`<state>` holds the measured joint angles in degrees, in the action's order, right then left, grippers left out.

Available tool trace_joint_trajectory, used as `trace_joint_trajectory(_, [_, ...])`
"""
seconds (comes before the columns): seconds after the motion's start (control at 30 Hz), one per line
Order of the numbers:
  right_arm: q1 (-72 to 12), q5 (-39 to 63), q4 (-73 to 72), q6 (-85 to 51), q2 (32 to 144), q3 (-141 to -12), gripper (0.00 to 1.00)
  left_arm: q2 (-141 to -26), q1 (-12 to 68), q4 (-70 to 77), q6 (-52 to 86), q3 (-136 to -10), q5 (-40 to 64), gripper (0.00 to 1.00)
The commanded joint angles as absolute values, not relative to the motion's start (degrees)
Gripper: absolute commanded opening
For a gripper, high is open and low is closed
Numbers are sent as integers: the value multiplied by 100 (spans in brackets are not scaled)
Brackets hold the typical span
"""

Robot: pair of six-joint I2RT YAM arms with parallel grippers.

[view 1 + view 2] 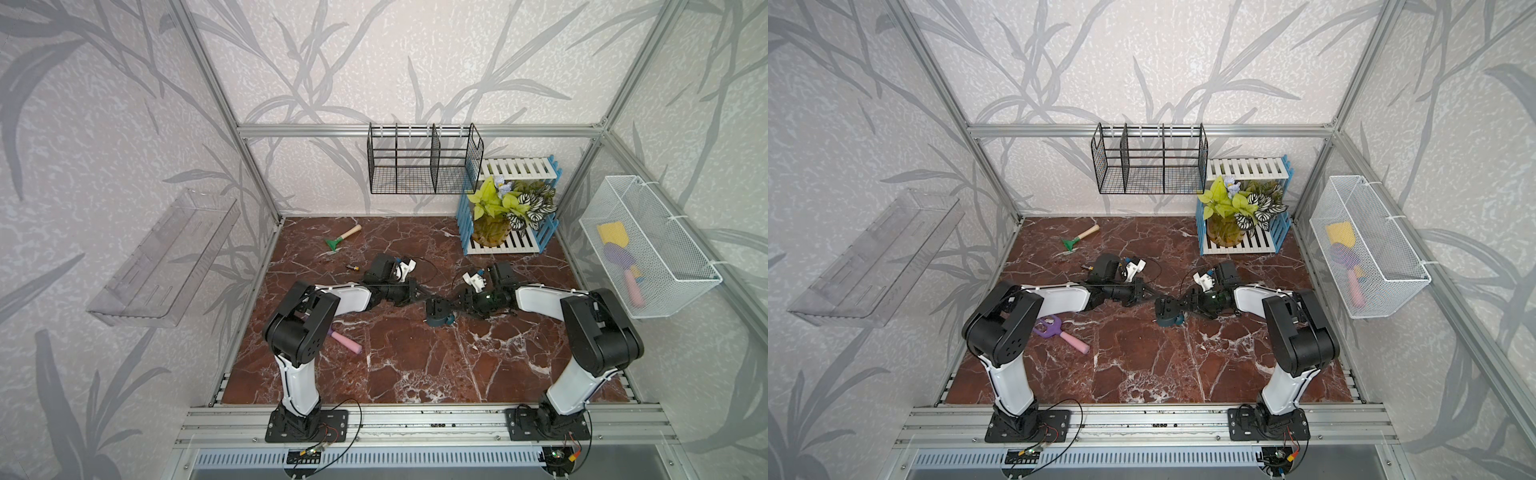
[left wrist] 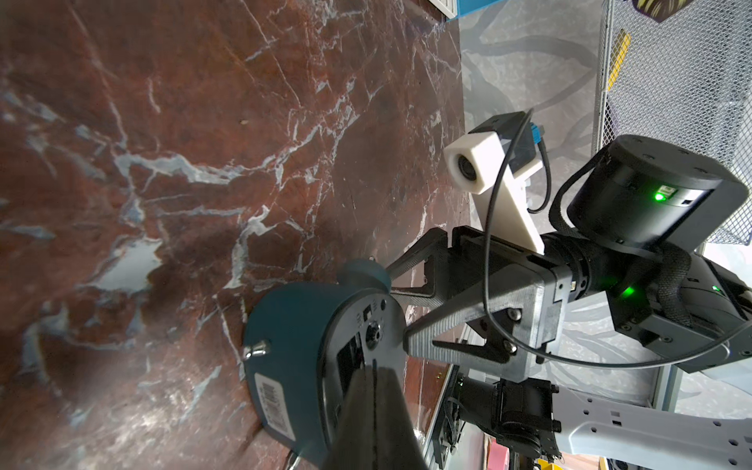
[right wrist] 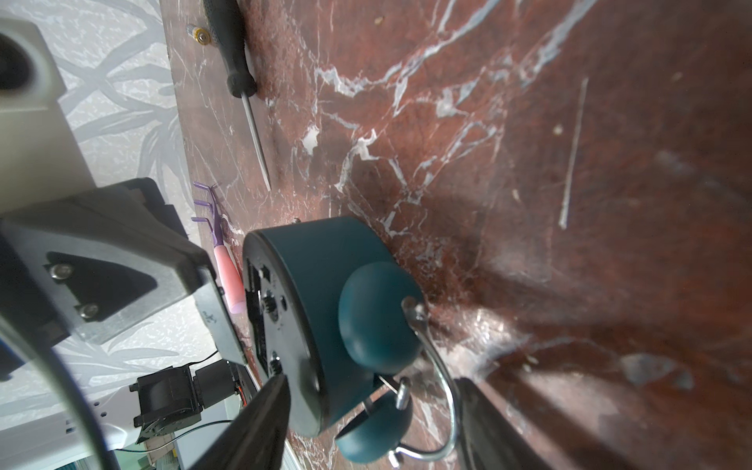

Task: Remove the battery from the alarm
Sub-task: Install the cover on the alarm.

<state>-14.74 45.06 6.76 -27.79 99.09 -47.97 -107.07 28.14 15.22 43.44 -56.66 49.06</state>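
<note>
**Top views.** Teal alarm [image 1: 440, 319] sits mid-surface [image 1: 415, 374], between the two arms. Left hand [image 1: 429, 300] reaches it from one side and right hand [image 1: 455, 306] from the other, both tips at the clock. Battery [image 1: 352, 267] lies loose on the surface, well apart from the alarm and just beside the left arm's wrist. Green rake [image 1: 341, 238] lies farther back. Pink-handled purple rake [image 1: 1061, 332] lies near the left arm's elbow.

**Left wrist view.** Left hand [image 2: 372, 378] is closed, fingers pressed together, tip against the alarm's [image 2: 293, 346] dark back plate [image 2: 380, 325] beside an open dark slot [image 2: 350, 360]. Right hand [image 2: 401, 303] is opposite, fingers spread. Barcode sticker [image 2: 270, 401] on the teal casing.

**Right wrist view.** Right hand [image 3: 372, 384] is open. One finger overlaps the back plate's rim and the other stands past the bells [image 3: 378, 317] and wire handle [image 3: 443, 386], with the alarm [image 3: 325, 260] between them. Cannot tell whether they touch it. Battery [image 3: 198, 36], gold end showing, lies just beside the black screwdriver [image 3: 238, 73] handle, well apart from the alarm.
</note>
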Motion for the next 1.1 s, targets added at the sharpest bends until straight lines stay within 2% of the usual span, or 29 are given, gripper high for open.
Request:
trace_joint_trajectory(0.0, [-1512, 4488, 774, -2749, 9969, -4931, 67, -10706, 2893, 1264, 4205, -5954, 4792, 0])
trace_joint_trajectory(0.63, [-1513, 4511, 689, -2804, 9918, -4851, 67, -10921, 3074, 262, 3728, -6360, 4239, 0])
trace_joint_trajectory(1.07, [-1536, 4530, 676, -2817, 9930, -4825, 67, -11068, 3159, 157, 3752, -6567, 4231, 0])
